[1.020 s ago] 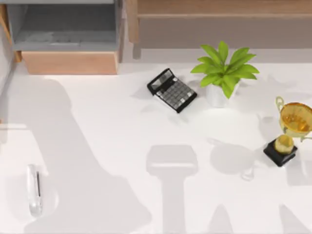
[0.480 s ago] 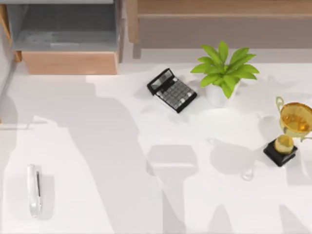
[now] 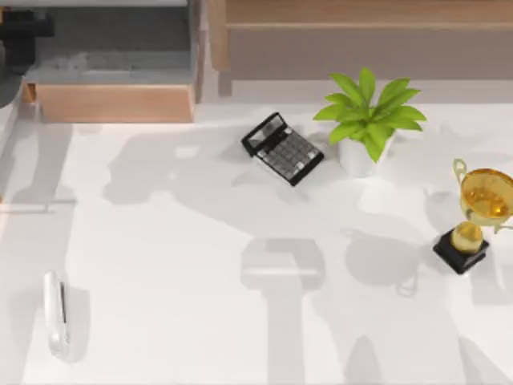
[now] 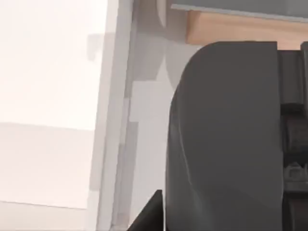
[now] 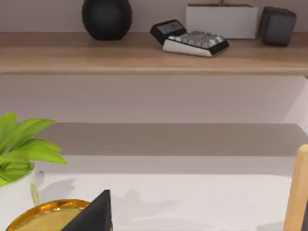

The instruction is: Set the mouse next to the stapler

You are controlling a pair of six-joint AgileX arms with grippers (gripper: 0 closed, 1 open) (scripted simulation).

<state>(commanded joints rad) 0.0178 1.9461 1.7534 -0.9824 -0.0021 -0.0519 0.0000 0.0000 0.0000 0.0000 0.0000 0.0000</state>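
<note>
One arm is on the move: your left arm (image 3: 16,40) now shows as a dark mass at the table's far left corner, over the edge of the open wooden drawer unit (image 3: 112,103). A second ago only its broad shadow lay across the left of the table (image 3: 200,321). That shadow has since swung up toward the far edge. The stapler (image 3: 56,313) has not stirred; it lies alone near the front left corner, lengthwise toward you, well apart from the calculator (image 3: 282,148), the potted plant (image 3: 367,112) and the gold trophy (image 3: 478,210). The mouse is in your left gripper. The fetching step is done, and the placing is all still ahead. The left wrist view gives you a pale cabinet edge and the large dark rounded form (image 4: 226,134) of the mouse. Your right gripper (image 5: 94,214) hangs out of the top view, facing a shelf (image 5: 154,57) that carries a second keyed device (image 5: 190,41). You cannot tell how wide either pincer stands, or whether the right one has hold of anything. Expect the mouse to be carried the length of the left side to reach the stapler.
</note>
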